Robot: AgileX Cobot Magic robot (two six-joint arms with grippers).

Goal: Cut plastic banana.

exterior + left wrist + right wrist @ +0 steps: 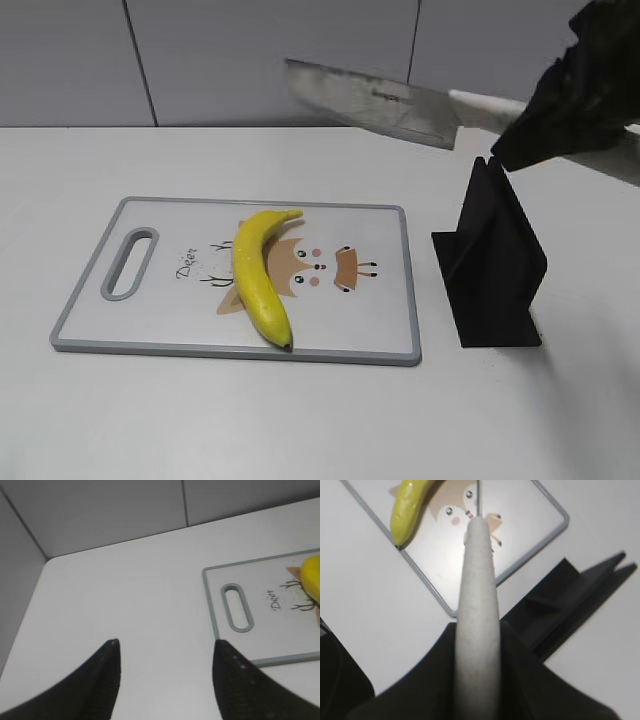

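Observation:
The yellow plastic banana point(260, 275) lies on the grey-rimmed cutting board point(385, 330), dark tip toward the front edge. It also shows in the right wrist view point(407, 507) and at the edge of the left wrist view point(312, 577). My right gripper point(535, 125) is shut on the white handle point(477, 620) of a knife and holds the blade point(375, 100) in the air, above and behind the board, right of the banana. My left gripper point(165, 645) is open and empty over bare table, left of the board point(260, 630). It is out of the exterior view.
A black knife stand point(495, 265) stands on the white table just right of the board; it also shows in the right wrist view point(555, 610). A grey wall runs behind the table. The board has a handle slot point(130, 263) at its left end.

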